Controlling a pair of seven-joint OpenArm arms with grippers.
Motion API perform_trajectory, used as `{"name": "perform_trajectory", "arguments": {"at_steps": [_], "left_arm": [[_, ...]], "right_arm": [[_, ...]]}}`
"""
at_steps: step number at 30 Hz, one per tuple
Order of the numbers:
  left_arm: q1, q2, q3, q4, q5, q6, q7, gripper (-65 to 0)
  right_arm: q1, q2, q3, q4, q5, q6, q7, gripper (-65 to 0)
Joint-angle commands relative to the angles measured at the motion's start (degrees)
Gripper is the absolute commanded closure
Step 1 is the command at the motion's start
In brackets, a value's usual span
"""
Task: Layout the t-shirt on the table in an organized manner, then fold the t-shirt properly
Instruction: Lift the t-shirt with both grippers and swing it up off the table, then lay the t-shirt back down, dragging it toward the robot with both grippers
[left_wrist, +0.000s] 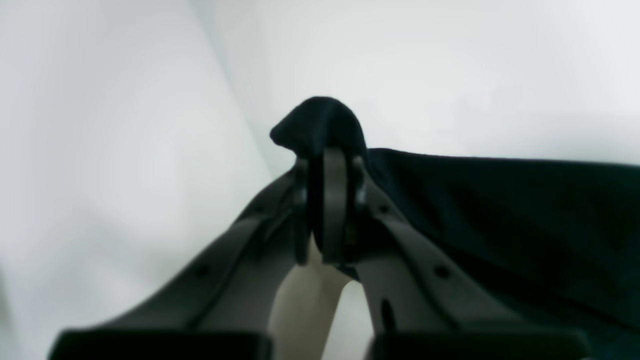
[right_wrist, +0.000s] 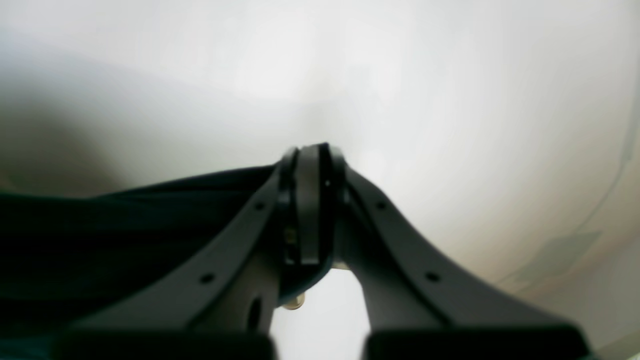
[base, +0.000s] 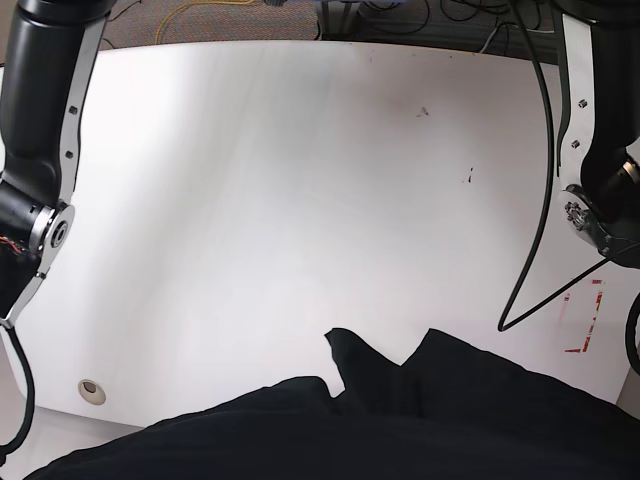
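the white table (base: 300, 200) fills most of the base view, with a round grommet hole (base: 92, 391) near its front left corner and a red-marked rectangle (base: 585, 318) by its right edge. the black t-shirt (base: 400, 420) is bunched along the table's front edge, hanging lifted between both arms. the left gripper (left_wrist: 332, 165) is clenched on a fold of the cloth, which pokes out above its tips. the right gripper (right_wrist: 312, 160) is clenched on the shirt's edge too.
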Motion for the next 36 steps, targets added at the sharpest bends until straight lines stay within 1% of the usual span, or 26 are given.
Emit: {"name": "perform_trajectory", "arguments": {"at_steps": [1,6,11,16,20,25,30,33,36], "left_arm": [[-1.81,-1.11,0.17,0.34,-0.24,0.32,-1.47,-0.6],[-0.75,-1.37,-0.09,0.43,-0.24,0.32,-1.47,-0.6],[2.94,-1.37,-0.09,0.78,-0.42,0.14,-1.47,-0.6],[6.28,-1.2,-0.18,1.83,-0.42,0.14,-1.47,-0.6],[10.85,-1.28,-0.44,3.59,-0.42,0.14,-1.47,-0.6],[16.92,-1.02,-2.73,4.56,-0.5,0.05,-1.47,-0.6],[24.48,-0.93,-6.25,5.7,-0.5,-0.04,-1.47,-0.6],[29.84,-0.84,-8.27,6.05,-0.68,-0.21,-1.47,-0.6],[34.77,-0.4,-11.08,6.05,-1.82,-1.35,-1.56,-0.6]], "right_arm": [[3.19,1.4,0.11,-0.41,0.13,-0.54,1.41,-0.2],[3.1,2.02,0.11,0.02,0.22,-0.54,0.97,-0.2],[-0.42,3.16,0.9,2.75,0.74,-0.45,-2.02,-0.2],[-7.89,3.43,4.68,7.41,3.47,-0.45,-3.25,-0.2],[-15.19,3.6,8.81,12.77,5.14,-0.45,-6.15,-0.2],[-26.53,1.84,13.56,19.01,6.55,-0.45,-6.59,-0.2],[-38.48,-1.32,19.54,24.2,7.69,-0.45,-6.59,-0.2],[-46.04,-4.05,22.96,26.75,9.09,-0.45,-6.51,-0.2],[-52.55,-6.25,25.25,28.68,10.68,-0.45,-6.24,-0.2]]}}
